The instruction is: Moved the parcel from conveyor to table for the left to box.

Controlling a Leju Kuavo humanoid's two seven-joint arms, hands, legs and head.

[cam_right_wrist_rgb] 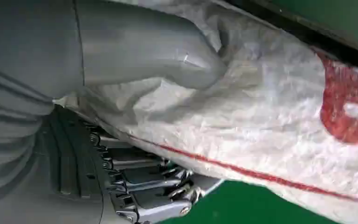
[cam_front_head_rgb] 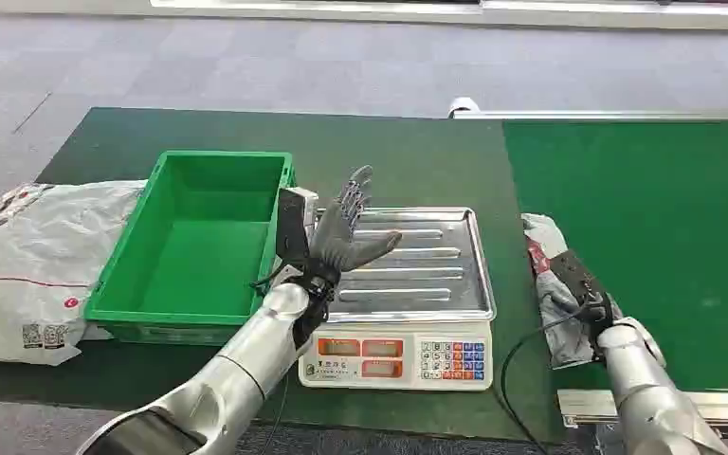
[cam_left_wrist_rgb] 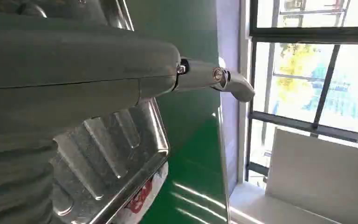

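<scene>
A white parcel bag with red print (cam_front_head_rgb: 548, 277) lies at the seam between the dark table and the brighter green conveyor belt (cam_front_head_rgb: 645, 237). My right hand (cam_front_head_rgb: 583, 294) grips it; in the right wrist view the thumb presses into the parcel (cam_right_wrist_rgb: 261, 121) from one side and the fingers (cam_right_wrist_rgb: 154, 186) curl under it. My left hand (cam_front_head_rgb: 346, 232) is raised with fingers spread above the steel tray of the scale (cam_front_head_rgb: 455, 284), holding nothing. The left wrist view shows its thumb (cam_left_wrist_rgb: 121, 65) over the tray (cam_left_wrist_rgb: 116, 163).
A green plastic crate (cam_front_head_rgb: 194, 242), with nothing inside, stands left of the scale. A large white sack (cam_front_head_rgb: 28, 265) lies at the table's left edge. The scale's keypad and displays (cam_front_head_rgb: 398, 358) face the front edge. Grey floor lies beyond the table.
</scene>
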